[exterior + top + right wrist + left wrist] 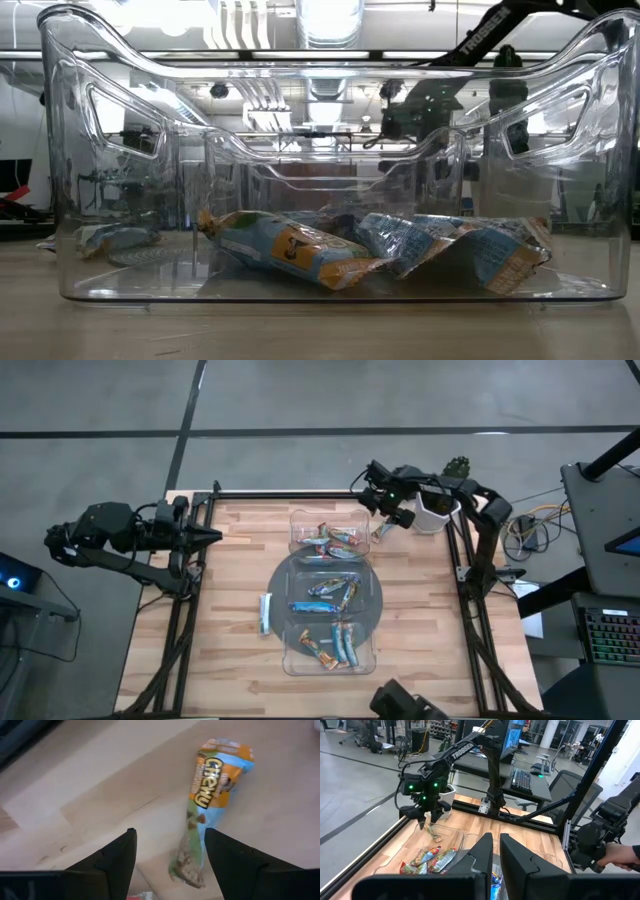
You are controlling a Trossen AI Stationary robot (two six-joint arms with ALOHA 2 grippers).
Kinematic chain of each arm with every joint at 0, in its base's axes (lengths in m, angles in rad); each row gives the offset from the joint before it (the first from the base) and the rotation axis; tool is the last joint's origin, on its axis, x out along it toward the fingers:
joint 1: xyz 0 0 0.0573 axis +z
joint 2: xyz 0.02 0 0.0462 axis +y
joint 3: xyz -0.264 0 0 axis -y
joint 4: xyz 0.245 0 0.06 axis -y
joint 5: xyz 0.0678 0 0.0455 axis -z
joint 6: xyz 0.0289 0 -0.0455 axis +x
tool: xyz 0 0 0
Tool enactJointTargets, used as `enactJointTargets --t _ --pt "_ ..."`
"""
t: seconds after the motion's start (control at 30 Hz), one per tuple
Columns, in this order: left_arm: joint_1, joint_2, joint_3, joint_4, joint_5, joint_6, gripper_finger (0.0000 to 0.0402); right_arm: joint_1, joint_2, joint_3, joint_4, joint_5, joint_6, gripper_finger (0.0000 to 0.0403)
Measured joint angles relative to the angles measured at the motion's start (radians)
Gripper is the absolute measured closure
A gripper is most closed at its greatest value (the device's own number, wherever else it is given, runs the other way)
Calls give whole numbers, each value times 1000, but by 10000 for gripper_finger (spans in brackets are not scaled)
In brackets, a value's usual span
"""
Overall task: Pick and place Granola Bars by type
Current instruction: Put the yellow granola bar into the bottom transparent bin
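Observation:
My right gripper (385,523) is open above the table, just off the right end of the clear tray's far compartment (300,520). An orange and light blue granola bar (210,790) lies below it, between the two fingers and touching neither. The bar also shows in the left wrist view (435,834) and the high view (381,531). My left gripper (212,536) is shut and empty at the table's far left. The far compartment holds dark multicoloured bars (335,540), the middle compartment holds blue bars (330,595), and the near compartment holds orange-blue bars (290,250).
A light blue bar (265,612) lies alone on the wood left of the tray. A white cup (435,512) stands at the far right corner. Black frame rails (300,493) run along the table's edges. A person's hand (620,855) shows beyond the table.

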Motion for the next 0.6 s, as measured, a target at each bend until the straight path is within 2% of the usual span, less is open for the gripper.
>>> enactJointTargets --t 0.33,0.6 --pt "0 0 0 0 0 -1 384 0 38 85 -89 -7 -23 179" --pt "0 0 0 0 0 -1 384 2 40 90 -174 -7 -26 179"
